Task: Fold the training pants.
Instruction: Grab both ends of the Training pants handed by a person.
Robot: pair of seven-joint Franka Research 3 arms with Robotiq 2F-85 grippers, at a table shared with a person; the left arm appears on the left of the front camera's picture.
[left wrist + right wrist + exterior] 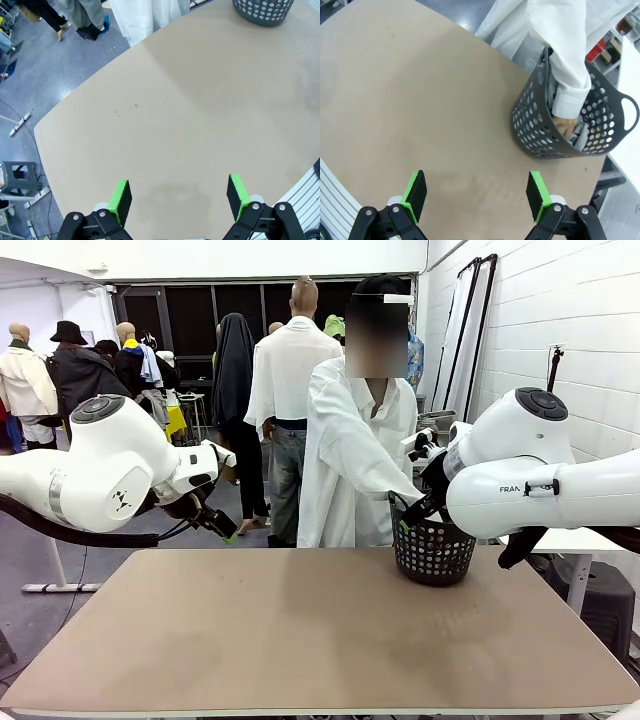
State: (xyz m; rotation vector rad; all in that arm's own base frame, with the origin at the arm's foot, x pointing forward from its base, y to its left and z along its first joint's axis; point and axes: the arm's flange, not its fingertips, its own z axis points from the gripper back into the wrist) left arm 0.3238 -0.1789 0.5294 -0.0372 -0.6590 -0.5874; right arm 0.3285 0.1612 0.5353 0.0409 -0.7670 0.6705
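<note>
The table [300, 630] was seen in a plain matt tan, marked only by a faint darker smudge. The basket [530, 125] was coloured dark grey, and its wall was patterned with rows of round holes. Pale grey was shown by the training pants [580, 141] inside it. The person's sleeve [570, 60] was seen in plain white. The left gripper [177, 189] and right gripper [476, 194] were finished in black, with bright green pads [120, 197]. The arms [100, 470] were coated in glossy white. The floor [30, 100] was tinted blue-grey.
</note>
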